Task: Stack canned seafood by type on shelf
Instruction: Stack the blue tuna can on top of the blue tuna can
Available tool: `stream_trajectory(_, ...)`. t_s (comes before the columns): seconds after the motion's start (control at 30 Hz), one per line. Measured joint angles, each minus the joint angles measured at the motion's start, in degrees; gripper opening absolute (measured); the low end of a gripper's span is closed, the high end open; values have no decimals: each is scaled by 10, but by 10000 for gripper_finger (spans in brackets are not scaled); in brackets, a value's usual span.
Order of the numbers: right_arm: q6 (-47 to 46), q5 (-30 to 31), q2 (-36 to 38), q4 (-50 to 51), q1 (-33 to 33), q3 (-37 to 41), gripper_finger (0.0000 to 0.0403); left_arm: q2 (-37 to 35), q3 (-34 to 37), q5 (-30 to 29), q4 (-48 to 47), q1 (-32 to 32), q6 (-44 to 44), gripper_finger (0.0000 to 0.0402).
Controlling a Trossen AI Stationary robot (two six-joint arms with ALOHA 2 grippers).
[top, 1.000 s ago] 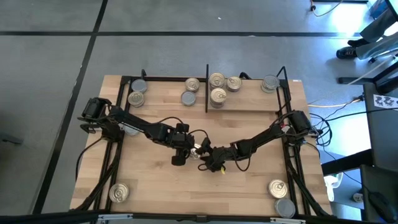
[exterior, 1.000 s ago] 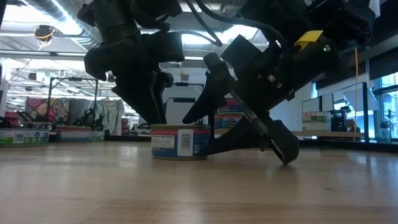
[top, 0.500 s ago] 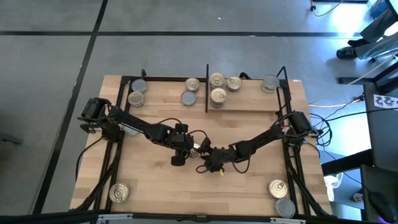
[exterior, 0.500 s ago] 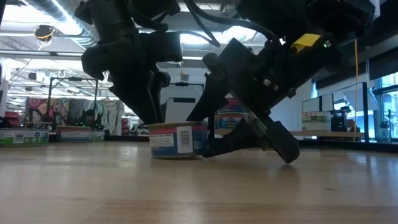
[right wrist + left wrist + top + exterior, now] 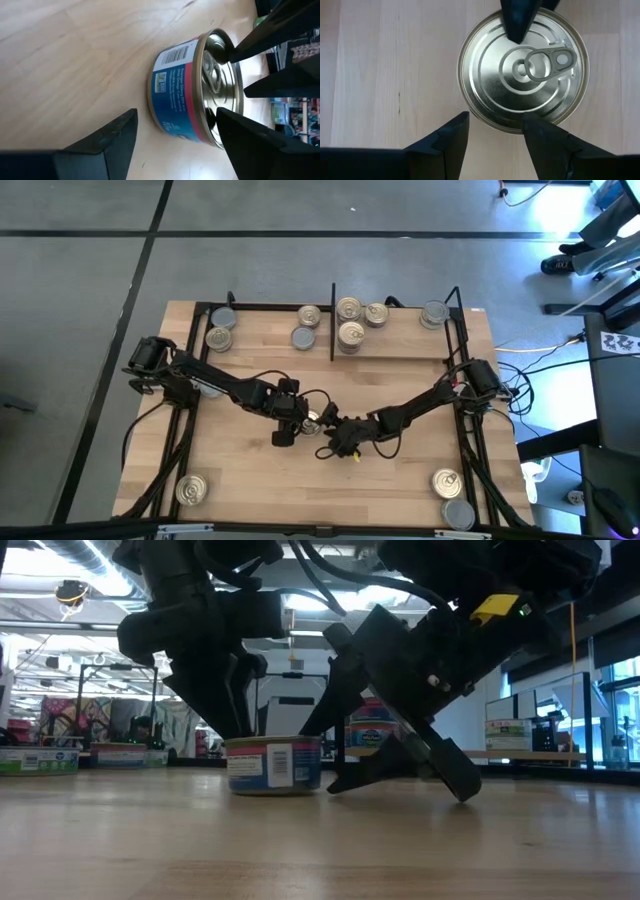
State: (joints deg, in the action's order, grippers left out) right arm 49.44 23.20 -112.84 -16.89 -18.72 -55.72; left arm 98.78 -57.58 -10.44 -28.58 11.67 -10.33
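A low round tin [image 5: 313,423] with a pale gold pull-tab lid [image 5: 522,65] and a blue label [image 5: 175,107] stands upright on the tabletop, between my two grippers. My left gripper [image 5: 287,426] is open and points down at the tin's left edge [image 5: 235,730], with its fingertips [image 5: 465,120] beside the rim. My right gripper [image 5: 333,436] is open and slants in from the right [image 5: 322,758]. The shelf [image 5: 400,345] lies at the far edge, with several tins on both sides of its black divider [image 5: 332,320]. My left gripper: I cannot tell whether its fingertips touch the tin's rim. My right gripper has one fingertip [image 5: 516,25] on the right side of the tin's lid rim [image 5: 318,740]. It slants down from the table's right, and the other finger [image 5: 350,780] lies low beside the tin's wall. The tin stands flat on the table.
Loose tins lie near the near-left corner [image 5: 190,490] and the near-right corner [image 5: 447,480], [image 5: 458,513]. Black frame bars [image 5: 465,380] run along both sides of the table. Cables trail from both arms.
The tin has slid a short way along the table toward its left edge and stayed upright. The left gripper has moved slightly left with it, the right one staying at the tin's right side.
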Motion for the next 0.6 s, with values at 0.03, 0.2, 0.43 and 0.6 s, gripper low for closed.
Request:
stream_trajectory(0.03, 5, 0, -2, -2, 0, 0, 269, 0, 0, 0, -1, 0, -1, 186)
stream_trajectory(0.2, 18, 4, -5, -12, 0, -1, 269, -3, 9, -1, 0, 1, -13, 186)
stream_trajectory(0.43, 21, -4, -6, -25, 3, -1, 269, -7, 26, -8, 21, 10, -29, 186)
stream_trajectory(0.6, 35, -8, -6, -26, 12, -1, 269, -8, 26, -11, 22, 12, -27, 186)
